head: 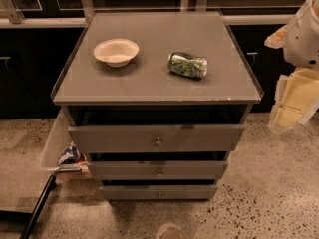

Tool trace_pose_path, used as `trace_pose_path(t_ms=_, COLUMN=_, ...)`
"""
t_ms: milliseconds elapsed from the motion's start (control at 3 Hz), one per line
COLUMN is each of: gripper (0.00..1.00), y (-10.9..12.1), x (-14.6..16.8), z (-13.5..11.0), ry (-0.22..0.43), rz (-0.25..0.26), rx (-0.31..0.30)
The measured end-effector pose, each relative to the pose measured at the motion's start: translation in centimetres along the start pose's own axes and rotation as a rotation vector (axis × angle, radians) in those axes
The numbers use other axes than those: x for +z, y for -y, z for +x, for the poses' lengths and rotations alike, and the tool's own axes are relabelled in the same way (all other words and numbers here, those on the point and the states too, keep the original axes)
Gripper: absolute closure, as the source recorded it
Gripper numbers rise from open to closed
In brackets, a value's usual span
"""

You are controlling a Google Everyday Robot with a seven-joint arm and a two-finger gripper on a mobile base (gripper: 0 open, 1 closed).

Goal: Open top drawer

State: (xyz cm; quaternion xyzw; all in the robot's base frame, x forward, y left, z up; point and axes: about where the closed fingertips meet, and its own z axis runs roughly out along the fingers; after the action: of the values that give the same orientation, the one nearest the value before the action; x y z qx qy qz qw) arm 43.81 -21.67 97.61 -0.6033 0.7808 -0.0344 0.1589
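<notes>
The top drawer (124, 138) is the tallest and widest of three grey fronts on a small cabinet, with a round metal knob (158, 142) at its centre. A dark gap shows between its front and the cabinet top, and the front stands forward of the two below. My gripper (294, 101), pale yellow under a white arm, hangs at the right edge of the view. It is right of the cabinet, higher than the cabinet top, and apart from the drawer and knob.
On the cabinet top (149, 86) sit a white bowl (116, 51) and a green can (187, 64) on its side. Two shorter drawers (124, 170) lie below. A clear bin (54, 142) holding a snack bag (69, 156) and a black pole (39, 205) are at the left.
</notes>
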Motion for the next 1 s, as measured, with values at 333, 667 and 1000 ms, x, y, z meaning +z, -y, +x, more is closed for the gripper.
trace_pose_path(t_ms=333, gripper=0.0, y=0.0, x=0.0, z=0.0, ry=0.0, rz=0.001, rx=0.0)
trace_pose_path(t_ms=667, gripper=0.0, y=0.3, x=1.3, z=0.7, ry=-0.002, rz=0.023, rx=0.002)
trace_pose_path(t_ms=1000, gripper=0.0, y=0.4, x=4.1, z=2.1, ry=0.01, rz=0.022, rx=-0.012)
